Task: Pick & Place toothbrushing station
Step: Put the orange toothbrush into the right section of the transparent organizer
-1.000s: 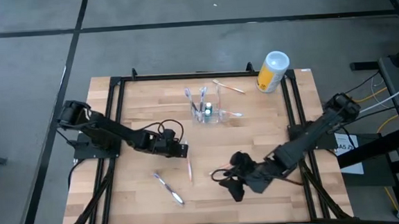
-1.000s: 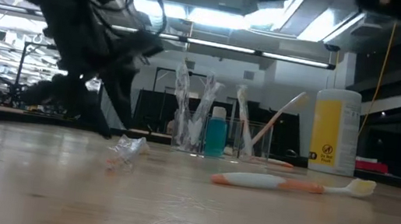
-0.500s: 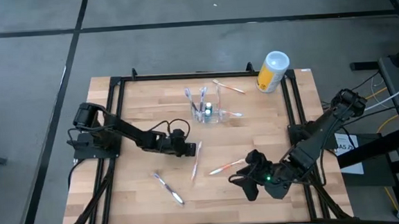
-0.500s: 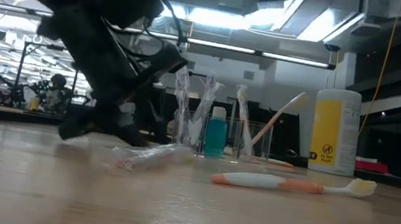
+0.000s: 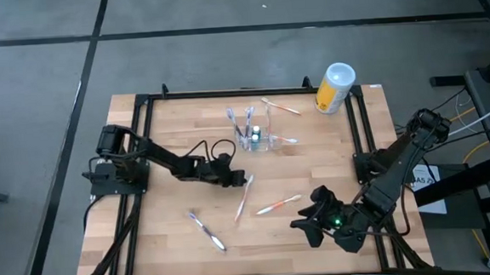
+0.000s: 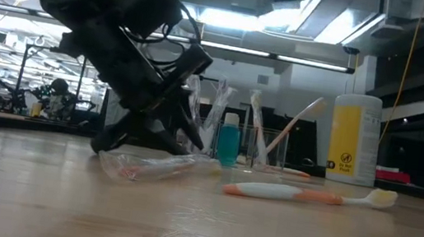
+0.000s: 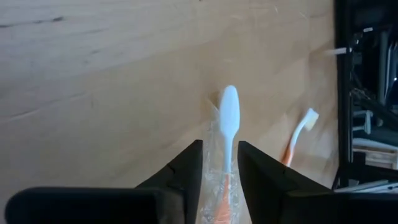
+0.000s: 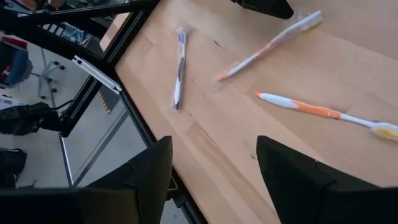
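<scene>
**benchrat:** So what's the table like? Butcher-block kind of thing?

**looper_k:** Yep, a light wooden table (image 5: 315, 163) made of glued strips, with a black metal frame (image 5: 225, 93) around its edge. Grey floor (image 5: 46, 81) with dark seams all around it from above.

**benchrat:** And the toothbrush holder?

**looper_k:** The clear toothbrush holder (image 5: 258, 137) stands upright near the far edge, roughly in the middle, with wrapped brushes and a small teal bottle (image 6: 227, 144) in it. A yellow canister (image 5: 334, 88) with a white lid stands well off toward the far right corner.

**benchrat:** Grippers?

**looper_k:** The left gripper (image 5: 237, 180) sits low over the middle of the table, just in front of the holder. Its fingers (image 7: 186, 168) are partly open on either side of a wrapped toothbrush (image 7: 227, 134), whose white end sticks out past them. The brush lies flat on the wood in the low view. The right gripper (image 5: 306, 226) is near the front right with its fingers spread wide, holding nothing.

**benchrat:** Anything loose lying around?

**looper_k:** An orange and white toothbrush (image 5: 277, 206) lies flat between the two grippers, another wrapped brush (image 5: 206, 231) lies near the front left, and one more brush (image 5: 281, 108) lies by the far edge.

**benchrat:** Room behind?

**looper_k:** Big open workshop with long ceiling lights (image 6: 309, 20), plus desks and dark gear in the background.
</scene>
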`<move>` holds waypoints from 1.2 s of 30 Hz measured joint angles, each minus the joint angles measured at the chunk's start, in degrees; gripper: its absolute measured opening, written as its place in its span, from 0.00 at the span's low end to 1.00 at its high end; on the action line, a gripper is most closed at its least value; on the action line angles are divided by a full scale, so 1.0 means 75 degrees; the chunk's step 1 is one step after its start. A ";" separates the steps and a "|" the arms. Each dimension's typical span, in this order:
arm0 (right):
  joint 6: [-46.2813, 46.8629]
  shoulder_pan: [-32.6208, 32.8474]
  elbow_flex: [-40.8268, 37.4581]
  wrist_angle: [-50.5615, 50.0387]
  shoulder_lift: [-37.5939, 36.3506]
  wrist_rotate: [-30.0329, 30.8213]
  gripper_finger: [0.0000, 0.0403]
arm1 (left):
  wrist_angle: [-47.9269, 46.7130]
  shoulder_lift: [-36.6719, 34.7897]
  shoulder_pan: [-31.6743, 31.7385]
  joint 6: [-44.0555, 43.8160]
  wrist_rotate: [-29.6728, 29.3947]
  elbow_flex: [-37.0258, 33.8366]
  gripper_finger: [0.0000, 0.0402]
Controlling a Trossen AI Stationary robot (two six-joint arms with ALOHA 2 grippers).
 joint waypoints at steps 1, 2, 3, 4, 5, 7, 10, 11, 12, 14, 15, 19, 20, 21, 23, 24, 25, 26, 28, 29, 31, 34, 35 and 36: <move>0.0041 0.0001 0.0000 -0.0013 0.0000 0.0001 0.58 | 0.0028 0.0032 0.0023 -0.0011 0.0036 0.0005 0.25; 0.0066 0.0001 0.0000 -0.0014 0.0000 -0.0001 0.58 | 0.0028 0.0045 0.0044 -0.0010 0.0077 0.0009 0.26; 0.0085 0.0001 0.0000 -0.0016 0.0000 0.0009 0.58 | 0.0028 0.0048 0.0062 0.0007 0.0111 0.0009 0.27; 0.0096 0.0001 0.0000 -0.0016 0.0000 0.0036 0.58 | 0.0028 0.0048 0.0085 0.0027 0.0189 0.0009 0.27; 0.0125 0.0001 0.0000 -0.0013 0.0000 0.0076 0.58 | 0.0028 0.0051 0.0112 0.0065 0.0273 0.0009 0.26; 0.0203 0.0024 0.0000 -0.0018 -0.0012 0.0212 0.58 | 0.0025 0.0053 0.0146 0.0114 0.0392 0.0009 0.24; 0.0256 0.0115 0.0000 -0.0016 -0.0161 0.0620 0.59 | -0.0077 0.0066 0.0151 0.0271 0.0504 0.0073 0.20; 0.0256 0.0159 0.0000 -0.0016 -0.0235 0.0816 0.59 | -0.0113 0.0098 0.0148 0.0418 0.0515 0.0123 0.19; 0.0253 0.0214 0.0000 -0.0017 -0.0316 0.1044 0.59 | -0.0102 0.0169 0.0149 0.0603 0.0515 0.0202 0.17; 0.0139 0.0352 0.0000 0.0028 -0.0526 0.1687 0.59 | -0.0100 0.0269 0.0156 0.1033 0.0545 0.0392 0.12; 0.0034 0.0446 0.0000 0.0137 -0.0658 0.2088 0.59 | -0.0112 0.0359 0.0176 0.1255 0.0598 0.0521 0.08; -0.0766 0.0919 0.0000 0.0716 -0.1196 0.3728 0.59 | -0.0127 0.0529 0.0271 0.2119 0.0710 0.1187 0.01; -0.1050 0.1050 0.0000 0.0903 -0.1330 0.4067 0.59 | -0.0084 0.0523 0.0306 0.2339 0.0685 0.1369 0.01; -0.1384 0.1174 0.0000 0.1156 -0.1438 0.4383 0.59 | -0.0078 0.0496 0.0341 0.2567 0.0652 0.1511 0.01; -0.2203 0.1419 0.0003 0.1871 -0.1621 0.4912 0.59 | -0.0140 0.0480 0.0438 0.2936 0.0590 0.1784 0.01; -0.2691 0.1548 0.0003 0.2250 -0.1677 0.5131 0.59 | -0.0195 0.0456 0.0480 0.3114 0.0558 0.1927 0.01; -0.3216 0.1661 0.0003 0.2730 -0.1720 0.5307 0.59 | -0.0156 0.0448 0.0497 0.3306 0.0495 0.2130 0.01; -0.3755 0.1751 0.0003 0.3202 -0.1759 0.5438 0.59 | -0.0092 0.0440 0.0525 0.3535 0.0444 0.2350 0.01; -0.4837 0.1899 0.0003 0.4128 -0.1775 0.5622 0.59 | -0.0067 0.0421 0.0547 0.4070 0.0341 0.2814 0.01; -0.5319 0.1961 0.0003 0.4552 -0.1773 0.5685 0.59 | -0.0099 0.0421 0.0534 0.4466 0.0160 0.3051 0.01; -0.6113 0.2032 0.0003 0.5190 -0.1766 0.5729 0.59 | -0.0095 0.0421 0.0455 0.5250 -0.0501 0.3480 0.01; -0.6698 0.2088 0.0003 0.5653 -0.1746 0.5733 0.59 | -0.0099 0.0415 0.0375 0.6115 -0.1857 0.3980 0.01; -0.6751 0.2109 0.0003 0.5705 -0.1743 0.5733 0.59 | -0.0100 0.0415 0.0375 0.6325 -0.2185 0.4113 0.01; -0.6759 0.2113 0.0003 0.5739 -0.1743 0.5732 0.59 | -0.0097 0.0414 0.0400 0.6471 -0.2457 0.4224 0.01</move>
